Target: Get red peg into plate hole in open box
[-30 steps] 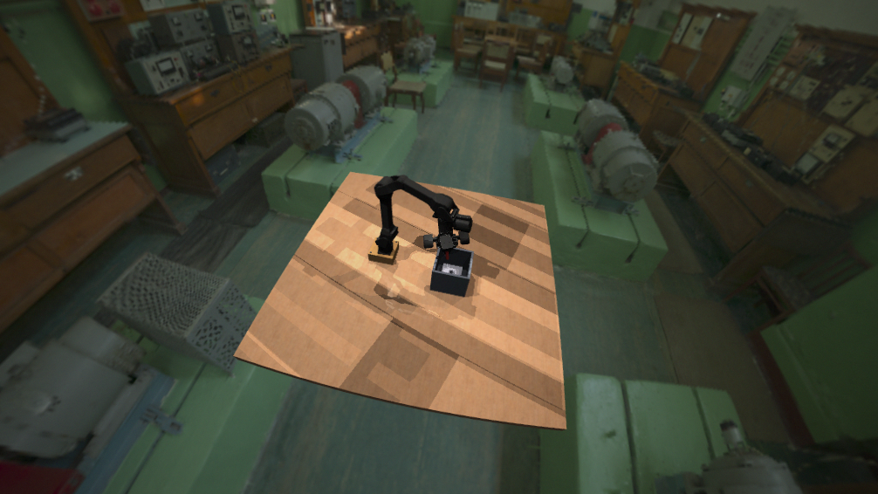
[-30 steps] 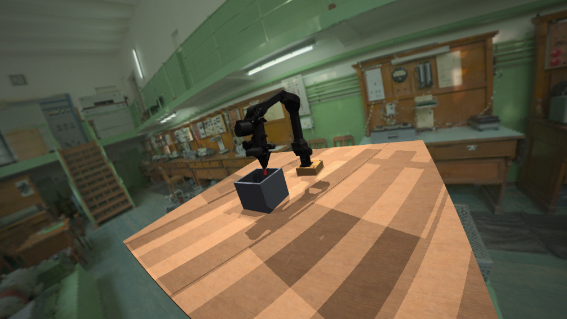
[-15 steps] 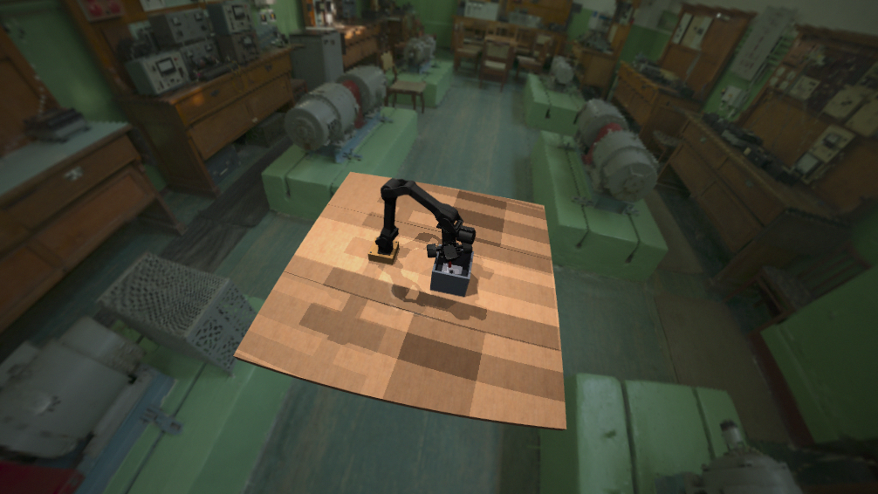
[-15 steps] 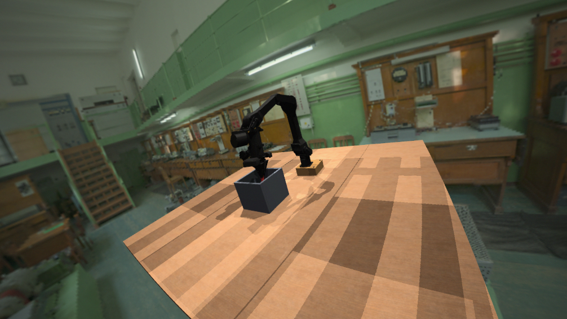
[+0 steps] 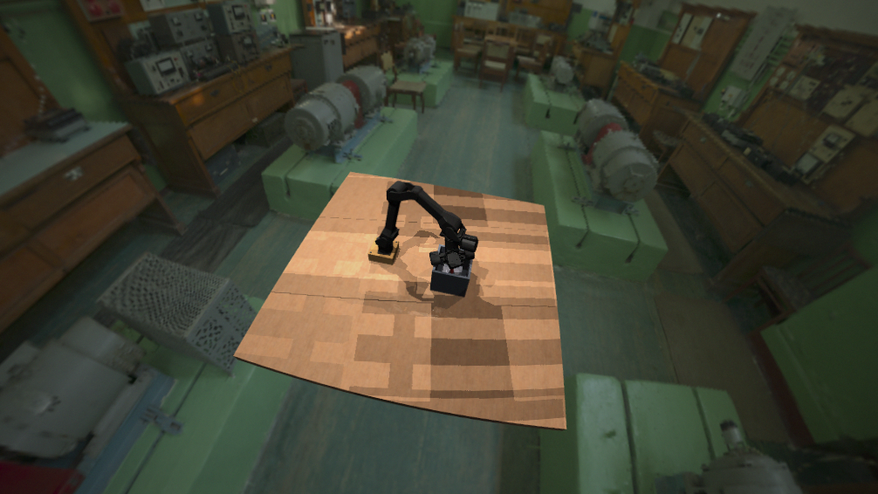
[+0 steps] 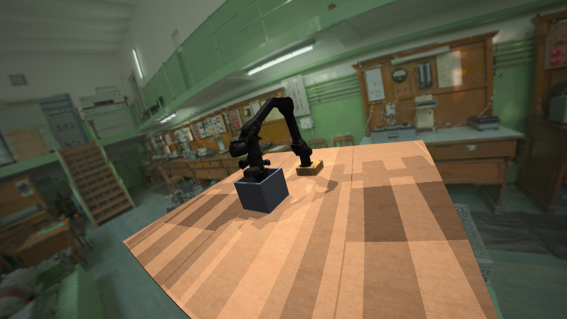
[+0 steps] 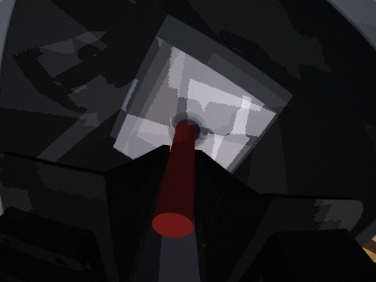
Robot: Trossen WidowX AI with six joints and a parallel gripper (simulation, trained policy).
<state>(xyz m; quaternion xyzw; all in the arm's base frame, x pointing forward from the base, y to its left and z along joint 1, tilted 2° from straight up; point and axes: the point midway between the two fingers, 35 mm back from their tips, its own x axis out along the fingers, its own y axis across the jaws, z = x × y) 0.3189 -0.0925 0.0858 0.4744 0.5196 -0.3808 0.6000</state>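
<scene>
Apparently, claw (image 7: 181, 154) points down inside box (image 5: 449, 284) (image 6: 262, 196), gripping red peg (image 7: 176, 200).

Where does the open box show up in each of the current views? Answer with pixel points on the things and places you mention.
Top: the open box (image 5: 449, 283) (image 6: 259, 196) (image 7: 277, 97) sits just right of and below the picture's centre, under the arm.
Exterior: just left of centre, below the tool.
Wrist: seen from inside, its dark walls surrounding the pale plate (image 7: 225, 100).
Shared landmark: the black arm's tool (image 7: 181, 154), reaching into the box in all three.

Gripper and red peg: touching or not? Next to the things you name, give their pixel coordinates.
Touching. Wrist view shows the red peg (image 7: 176, 192) clamped between the gripper's (image 7: 183, 150) dark jaws, one on each side.
</scene>
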